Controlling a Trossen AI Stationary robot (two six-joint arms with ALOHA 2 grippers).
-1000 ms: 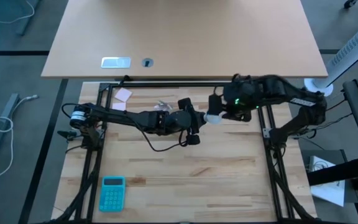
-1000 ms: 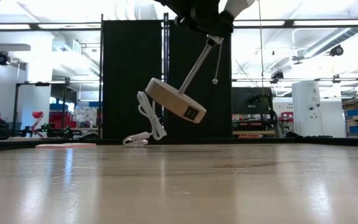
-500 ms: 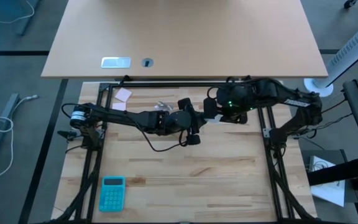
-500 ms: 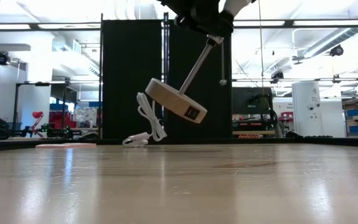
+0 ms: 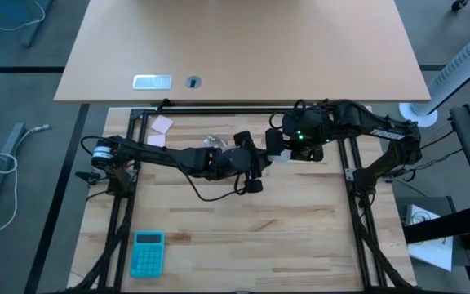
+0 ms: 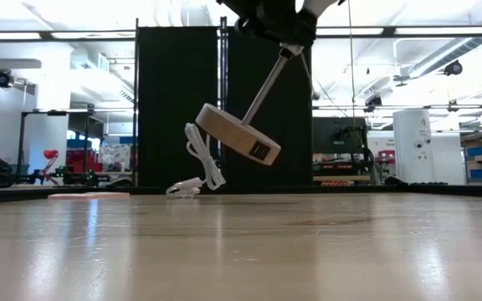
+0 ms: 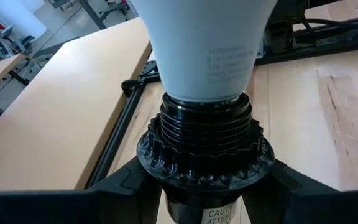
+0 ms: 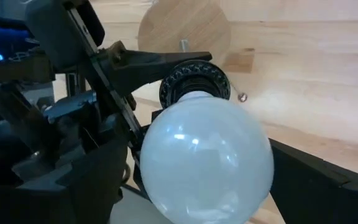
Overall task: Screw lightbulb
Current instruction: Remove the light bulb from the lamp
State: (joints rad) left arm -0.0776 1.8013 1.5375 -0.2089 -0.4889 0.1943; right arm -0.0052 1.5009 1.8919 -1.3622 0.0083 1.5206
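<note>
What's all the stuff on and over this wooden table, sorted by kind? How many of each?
Lightbulb: 1
Lamp with wooden disc base and black socket: 1
Teal calculator: 1
Pink paper notes: 2
Crumpled clear wrapper: 1
Robot grippers: 2, the left gripper and the right gripper
Total: 8
</note>
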